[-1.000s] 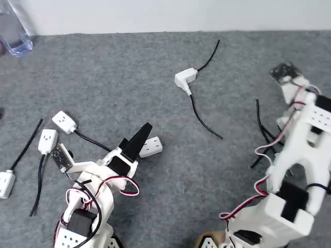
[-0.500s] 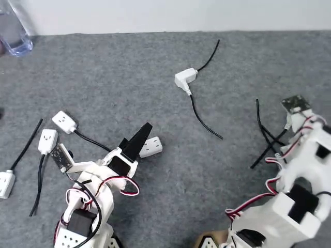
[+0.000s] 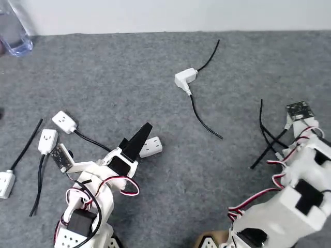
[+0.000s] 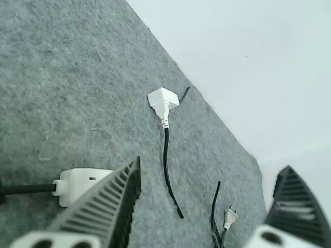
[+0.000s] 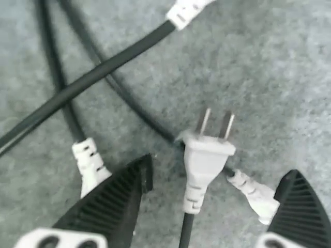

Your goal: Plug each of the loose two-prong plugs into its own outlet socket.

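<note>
A two-prong plug (image 5: 206, 155) lies beneath the wide-open right end effector (image 5: 221, 170).

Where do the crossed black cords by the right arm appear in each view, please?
High view: crossed black cords, right side, beside the right arm.
Left wrist view: cords far across the mat.
Right wrist view: cords close ahead of the right gripper.
Landmark: two-prong plug beside them, both wrist views.

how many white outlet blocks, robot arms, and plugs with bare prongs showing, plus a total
white outlet blocks: 5
robot arms: 2
plugs with bare prongs showing: 1
total: 8
</note>
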Motion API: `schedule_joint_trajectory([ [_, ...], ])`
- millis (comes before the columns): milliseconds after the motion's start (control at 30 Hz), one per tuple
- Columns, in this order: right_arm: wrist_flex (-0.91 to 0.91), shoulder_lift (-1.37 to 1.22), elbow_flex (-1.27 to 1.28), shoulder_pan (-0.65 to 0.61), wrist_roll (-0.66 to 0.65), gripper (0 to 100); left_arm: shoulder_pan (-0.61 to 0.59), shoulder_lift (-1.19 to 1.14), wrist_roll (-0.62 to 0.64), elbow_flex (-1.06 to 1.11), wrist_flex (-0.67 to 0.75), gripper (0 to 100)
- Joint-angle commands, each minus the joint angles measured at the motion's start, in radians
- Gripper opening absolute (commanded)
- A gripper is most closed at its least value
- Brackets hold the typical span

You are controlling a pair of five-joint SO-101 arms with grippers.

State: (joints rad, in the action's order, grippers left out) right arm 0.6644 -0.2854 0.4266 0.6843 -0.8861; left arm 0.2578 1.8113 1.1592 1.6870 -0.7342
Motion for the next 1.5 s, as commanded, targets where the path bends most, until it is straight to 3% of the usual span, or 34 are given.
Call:
schedule_joint_trajectory([
  [0,-0.012,-0.119,-0.095,0.004,0.032,37.1,0.0,0.009,-0.009,-0.004,0.003,38],
  [100,-0.012,-0.142,-0.123,0.001,0.034,32.2,0.002,0.009,-0.009,-0.004,0.003,38],
  [300,0.054,-0.096,-0.124,-0.024,0.034,10.4,0.002,0.009,-0.009,-0.004,0.003,38],
  [400,0.09,-0.062,-0.124,-0.044,0.034,4.6,0.002,0.009,-0.009,-0.004,0.003,38],
  [633,0.162,-0.013,-0.124,-0.05,0.034,4.8,0.002,0.009,-0.009,-0.004,0.003,38],
  [800,0.222,0.042,-0.12,-0.047,0.034,12.1,0.002,0.009,-0.009,-0.004,0.003,38],
  [867,0.223,0.053,-0.118,-0.047,0.034,9.7,0.002,0.009,-0.009,-0.004,0.003,38],
  [933,0.219,0.056,-0.118,-0.05,0.034,1.2,0.002,0.009,-0.009,-0.004,0.003,38],
  [1167,0.229,0.131,-0.121,-0.053,0.035,0.7,0.002,0.009,-0.009,-0.004,0.003,38],
  [1467,0.532,0.507,-0.203,-0.16,0.035,0.7,0.002,0.009,-0.009,-0.004,0.002,38],
])
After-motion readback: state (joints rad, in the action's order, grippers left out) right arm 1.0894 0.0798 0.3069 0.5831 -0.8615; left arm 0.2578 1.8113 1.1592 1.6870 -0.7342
